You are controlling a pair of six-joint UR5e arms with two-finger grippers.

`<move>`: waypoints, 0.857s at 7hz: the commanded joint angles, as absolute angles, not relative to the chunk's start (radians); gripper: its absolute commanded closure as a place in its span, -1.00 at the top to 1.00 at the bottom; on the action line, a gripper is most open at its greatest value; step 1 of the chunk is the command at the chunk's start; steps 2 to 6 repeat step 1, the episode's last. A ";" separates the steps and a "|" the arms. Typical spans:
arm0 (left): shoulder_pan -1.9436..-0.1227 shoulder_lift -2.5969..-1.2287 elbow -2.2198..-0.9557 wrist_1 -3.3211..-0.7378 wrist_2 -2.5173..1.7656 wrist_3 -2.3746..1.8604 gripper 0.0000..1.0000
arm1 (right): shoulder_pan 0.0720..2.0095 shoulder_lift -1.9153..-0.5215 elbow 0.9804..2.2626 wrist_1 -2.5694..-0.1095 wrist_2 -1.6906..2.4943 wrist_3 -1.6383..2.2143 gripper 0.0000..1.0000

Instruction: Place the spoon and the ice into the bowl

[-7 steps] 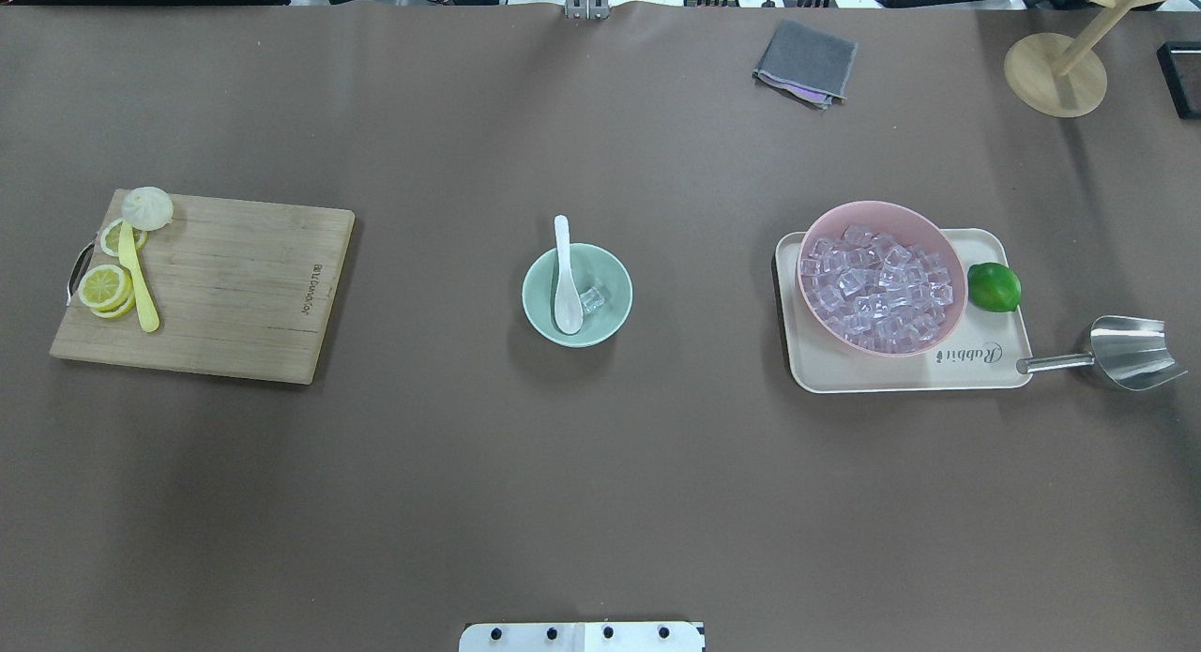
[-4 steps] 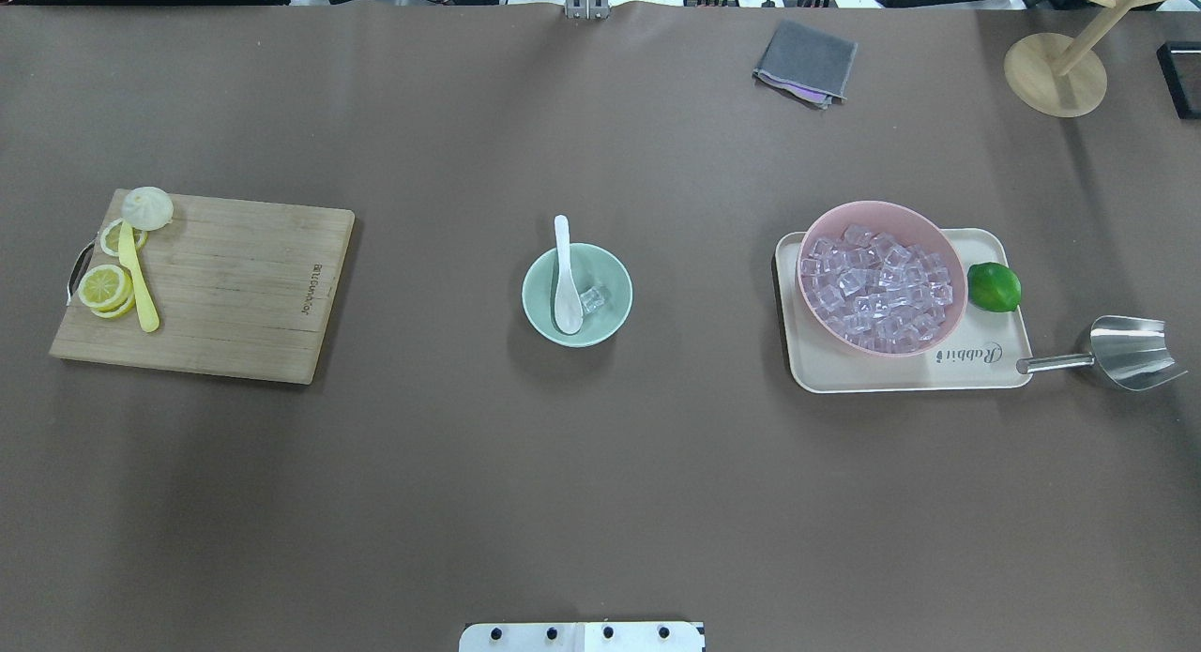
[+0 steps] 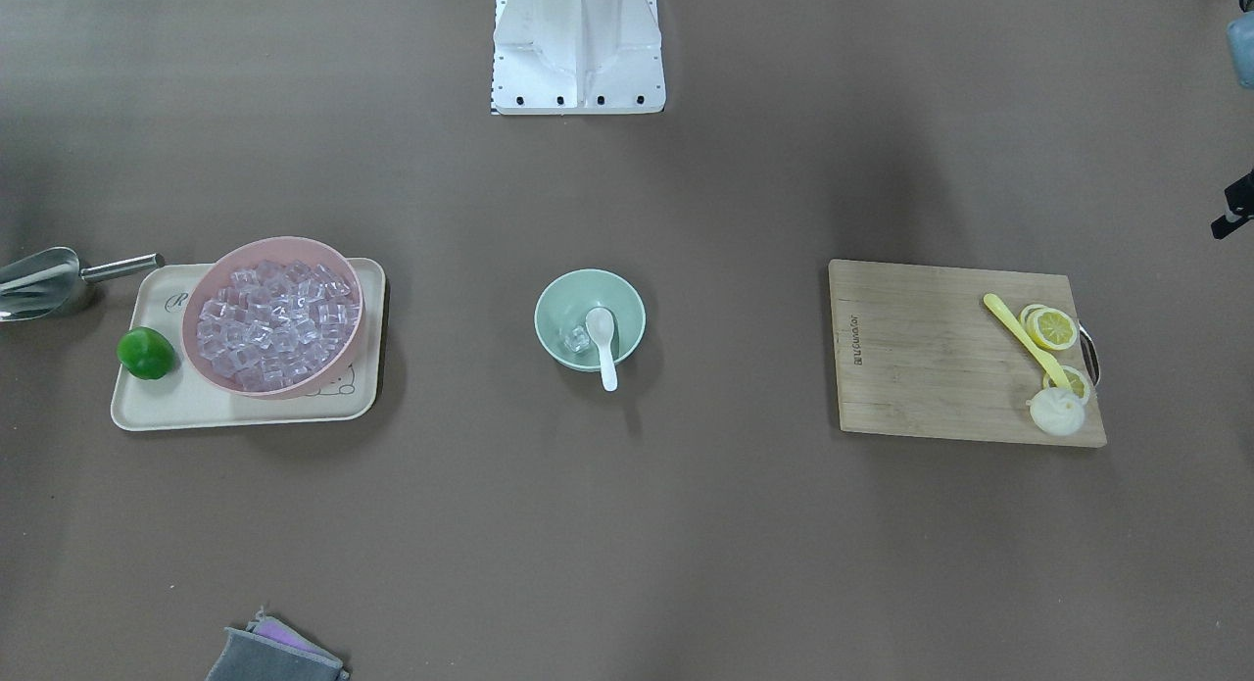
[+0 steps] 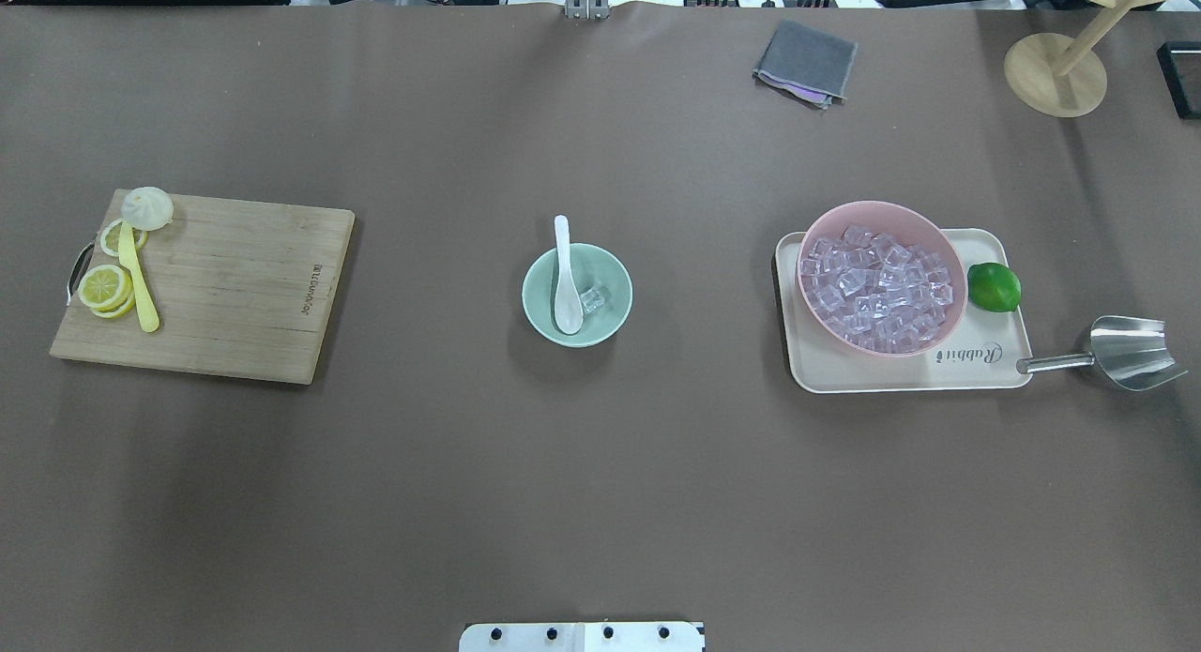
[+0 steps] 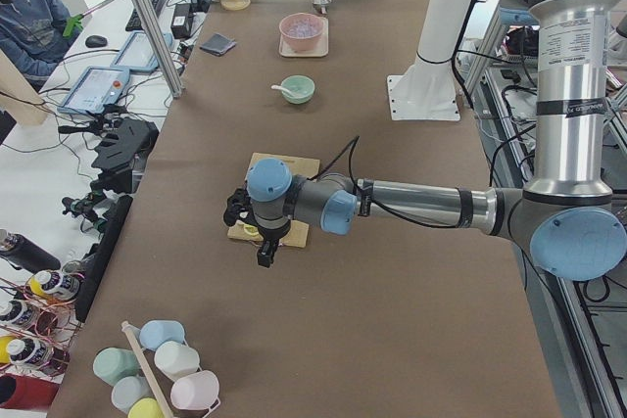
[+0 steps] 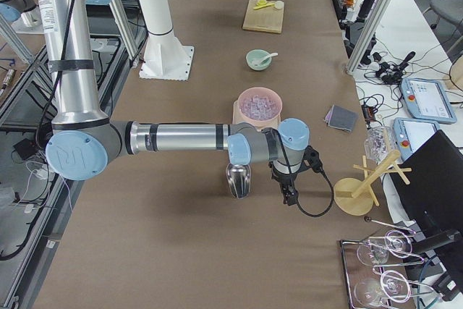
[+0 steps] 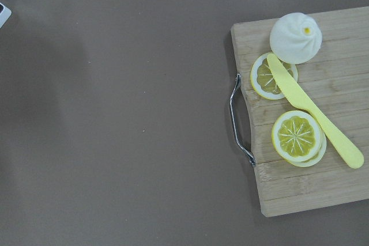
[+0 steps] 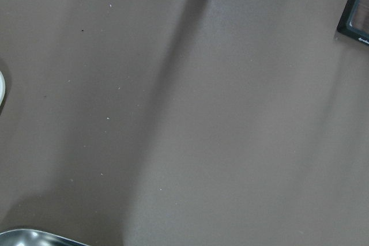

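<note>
The mint-green bowl [image 4: 621,286] stands at the table's middle. The white spoon [image 4: 566,286] lies in it, scoop down, handle over the far rim. One clear ice cube [image 4: 591,300] lies in the bowl beside the scoop. The front view shows the same bowl [image 3: 549,314], spoon [image 3: 602,333] and ice [image 3: 576,340]. My left gripper [image 5: 266,254] hangs over the cutting board's end, seen from the left side and partly at the front view's right edge. My right gripper [image 6: 289,195] hangs near the metal scoop, seen only from the right side. I cannot tell whether either is open or shut.
A pink bowl [image 4: 873,205] full of ice cubes sits on a cream tray [image 4: 901,372] with a lime [image 4: 994,286]. A metal scoop [image 4: 1126,352] lies right of it. A cutting board [image 4: 235,295] with lemon slices and a yellow knife [image 4: 141,291] is at the left.
</note>
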State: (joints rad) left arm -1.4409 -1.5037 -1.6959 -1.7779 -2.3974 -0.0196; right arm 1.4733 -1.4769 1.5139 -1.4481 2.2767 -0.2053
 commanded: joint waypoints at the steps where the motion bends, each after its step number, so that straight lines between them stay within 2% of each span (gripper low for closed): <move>1: -1.439 -1.517 -1.692 -1.781 -2.390 -0.018 0.96 | 1.474 -1.477 1.514 -1.448 2.276 -0.204 1.00; 6: -1.439 -1.517 -1.692 -1.781 -2.390 -0.018 0.96 | 1.474 -1.477 1.514 -1.448 2.276 -0.204 1.00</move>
